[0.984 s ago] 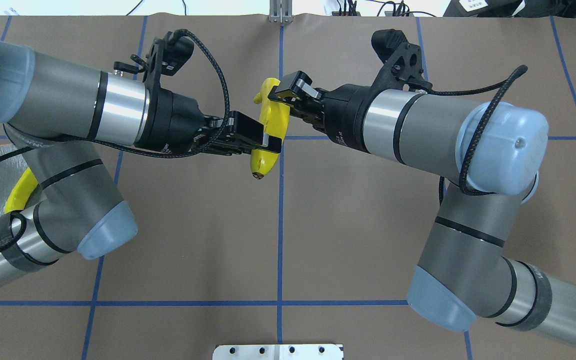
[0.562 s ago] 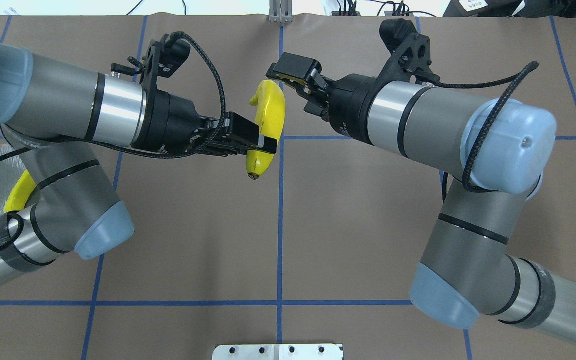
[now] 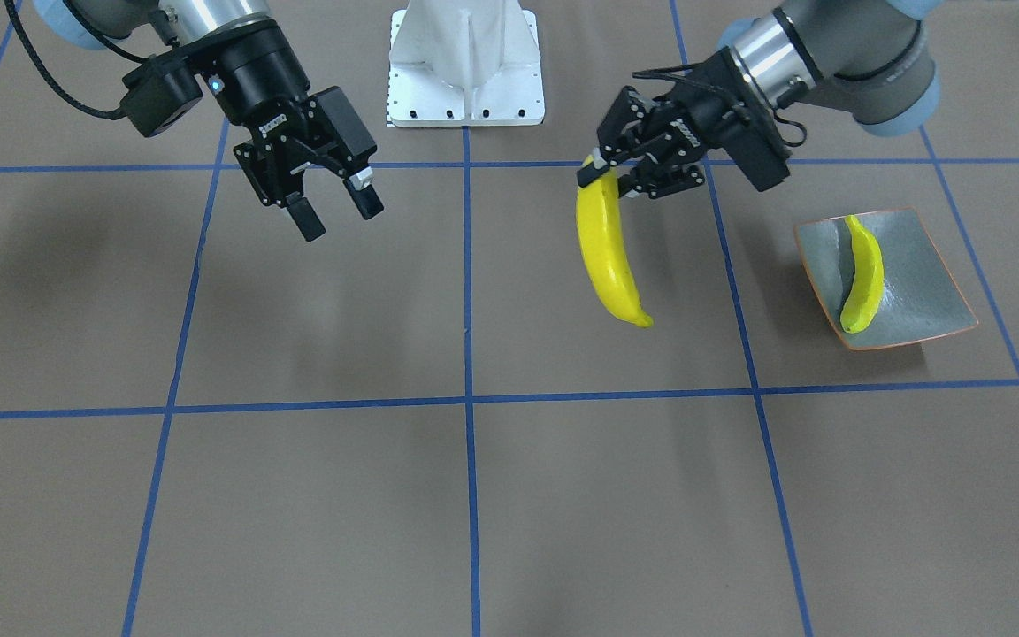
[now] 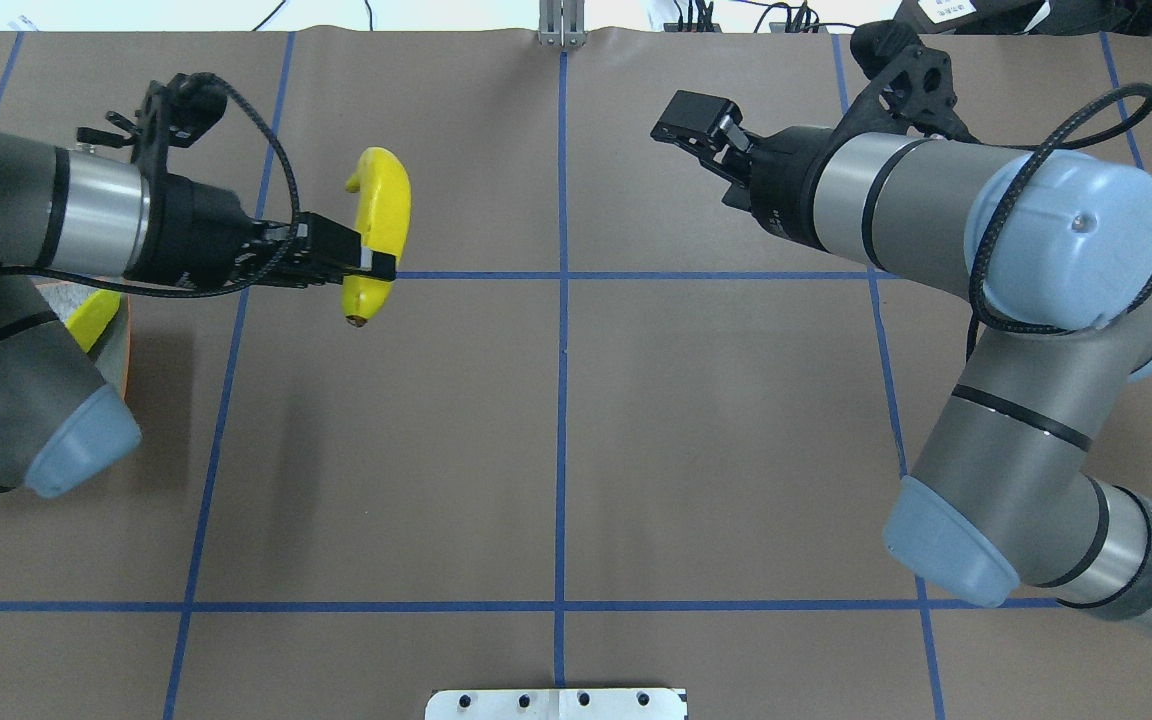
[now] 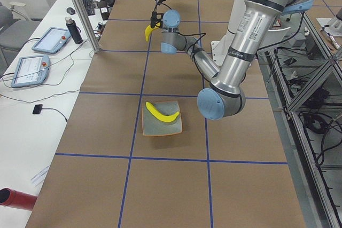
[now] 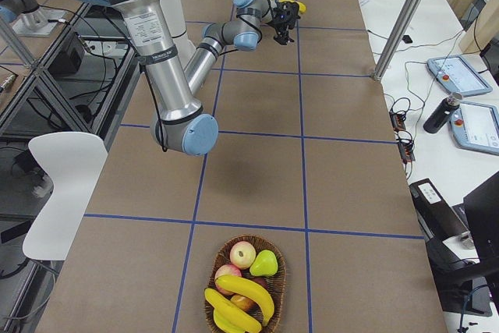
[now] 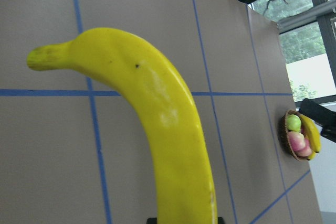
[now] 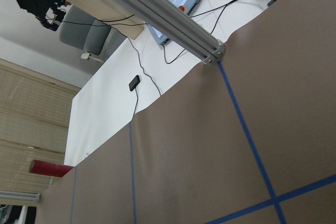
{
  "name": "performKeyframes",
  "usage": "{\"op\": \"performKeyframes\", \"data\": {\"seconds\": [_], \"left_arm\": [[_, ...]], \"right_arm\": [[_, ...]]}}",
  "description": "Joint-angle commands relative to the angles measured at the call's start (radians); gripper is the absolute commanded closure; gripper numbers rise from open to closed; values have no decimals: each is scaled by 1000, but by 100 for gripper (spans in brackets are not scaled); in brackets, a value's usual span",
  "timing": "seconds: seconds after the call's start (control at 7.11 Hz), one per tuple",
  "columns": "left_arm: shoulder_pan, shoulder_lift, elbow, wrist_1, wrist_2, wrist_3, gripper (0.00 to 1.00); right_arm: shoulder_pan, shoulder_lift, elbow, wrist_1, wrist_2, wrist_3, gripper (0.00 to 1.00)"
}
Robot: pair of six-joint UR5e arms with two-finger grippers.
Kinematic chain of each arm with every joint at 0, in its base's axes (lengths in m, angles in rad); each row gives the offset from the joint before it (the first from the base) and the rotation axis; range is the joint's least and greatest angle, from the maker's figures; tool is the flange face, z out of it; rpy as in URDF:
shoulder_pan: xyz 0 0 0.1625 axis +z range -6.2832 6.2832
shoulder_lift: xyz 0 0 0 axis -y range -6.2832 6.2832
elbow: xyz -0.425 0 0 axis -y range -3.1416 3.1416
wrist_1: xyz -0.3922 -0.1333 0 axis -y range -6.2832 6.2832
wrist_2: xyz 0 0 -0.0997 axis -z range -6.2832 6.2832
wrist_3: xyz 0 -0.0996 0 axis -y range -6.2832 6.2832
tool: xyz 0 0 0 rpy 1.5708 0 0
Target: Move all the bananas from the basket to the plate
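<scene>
My left gripper [image 4: 377, 266] is shut on one end of a yellow banana [image 4: 379, 210], which hangs above the table [image 3: 610, 252] and fills the left wrist view [image 7: 168, 129]. A second banana [image 3: 863, 274] lies on the grey-green plate [image 3: 921, 279], which my left arm half hides in the overhead view. My right gripper [image 3: 336, 212] is open and holds nothing, over the table's other half [image 4: 684, 120]. The basket [image 6: 278, 271] at the table's far right end holds three more bananas [image 6: 245, 290].
The basket also holds apples and a green pear [image 6: 265, 263]. A white mount plate [image 3: 465, 62] sits at the robot's edge of the table. Tablets, cables and a metal post [image 6: 405, 13] stand beyond the far edge.
My right gripper has come off the banana's other end and pulled back to the right. My left gripper has carried the banana left, away from the table's centre line.
</scene>
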Motion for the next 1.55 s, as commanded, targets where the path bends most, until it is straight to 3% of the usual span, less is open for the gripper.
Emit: {"op": "performKeyframes", "data": {"seconds": [0.0, 0.14, 0.56, 0.84, 0.98, 1.27, 1.41], "left_arm": [[-101, 161, 2, 7, -1, 239, 100], [-159, 258, 7, 9, -1, 388, 100], [-258, 459, 74, 11, 8, 829, 100], [-267, 501, 128, 15, 11, 929, 100], [-265, 504, 159, 15, 11, 976, 94], [-262, 525, 170, 8, 13, 991, 18], [-262, 547, 168, -11, 10, 1039, 1]], "right_arm": [[61, -42, 23, -173, 87, -92, 0], [88, -109, 49, -204, 124, -184, 0], [293, -314, 57, -203, 393, -498, 0], [446, -434, 51, -199, 554, -803, 0], [548, -502, 42, -199, 651, -970, 0], [694, -608, 6, -199, 754, -1244, 0], [757, -616, -29, -205, 812, -1286, 0]]}}
